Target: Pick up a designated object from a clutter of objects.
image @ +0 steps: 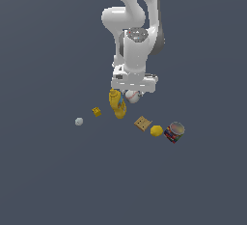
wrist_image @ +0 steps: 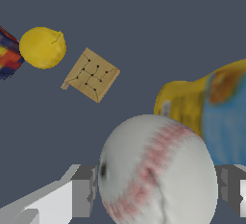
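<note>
In the exterior view, going from the frame's left: a small pale ball (image: 79, 121) sits alone at centre-left, and just to its right and a little higher lies a tiny yellow block (image: 97, 111). Next comes the yellow bottle (image: 117, 104), near the middle of the frame, its top tucked beneath the white arm's hand. Immediately right of the bottle's top, the baseball (image: 132, 96) hangs under the gripper (image: 133, 93), and it seems to sit higher than the other items, though this view is too small to be sure. The wrist view shows the baseball (wrist_image: 157, 170), with its red stitching, clasped between the two grey fingers (wrist_image: 82, 190), one pressed on each side, so the gripper (wrist_image: 156, 189) is clamped on it; the bottle (wrist_image: 211, 117) lies close behind. Further right in the exterior view, lower in the frame, come the tan cracker-like square (image: 143, 123), then the lemon (image: 156, 131), and last the labelled can (image: 174, 132), standing upright beside the lemon.
</note>
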`<state>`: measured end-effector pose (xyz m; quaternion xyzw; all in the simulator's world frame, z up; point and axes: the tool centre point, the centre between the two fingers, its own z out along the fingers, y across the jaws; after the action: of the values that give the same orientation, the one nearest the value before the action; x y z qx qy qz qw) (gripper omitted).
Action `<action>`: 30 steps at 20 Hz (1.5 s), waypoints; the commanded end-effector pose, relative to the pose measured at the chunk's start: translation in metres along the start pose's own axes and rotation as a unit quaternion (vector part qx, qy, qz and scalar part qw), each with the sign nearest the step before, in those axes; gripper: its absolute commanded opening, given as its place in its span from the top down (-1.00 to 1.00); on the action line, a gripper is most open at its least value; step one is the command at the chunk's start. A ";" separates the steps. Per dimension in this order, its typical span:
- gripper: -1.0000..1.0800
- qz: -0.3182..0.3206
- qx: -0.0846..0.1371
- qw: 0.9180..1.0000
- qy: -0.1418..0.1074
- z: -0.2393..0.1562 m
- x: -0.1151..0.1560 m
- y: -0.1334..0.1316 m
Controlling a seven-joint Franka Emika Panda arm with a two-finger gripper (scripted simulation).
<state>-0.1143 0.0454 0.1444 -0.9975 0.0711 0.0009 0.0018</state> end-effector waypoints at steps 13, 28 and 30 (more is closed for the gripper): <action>1.00 0.001 0.001 1.000 0.001 -0.124 0.050 0.103; 1.00 0.001 -0.001 1.000 0.001 -0.238 0.102 0.197; 1.00 0.001 -0.001 1.000 0.001 -0.250 0.108 0.207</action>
<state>-0.0399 -0.1675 0.3828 -0.9974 0.0722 0.0008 0.0007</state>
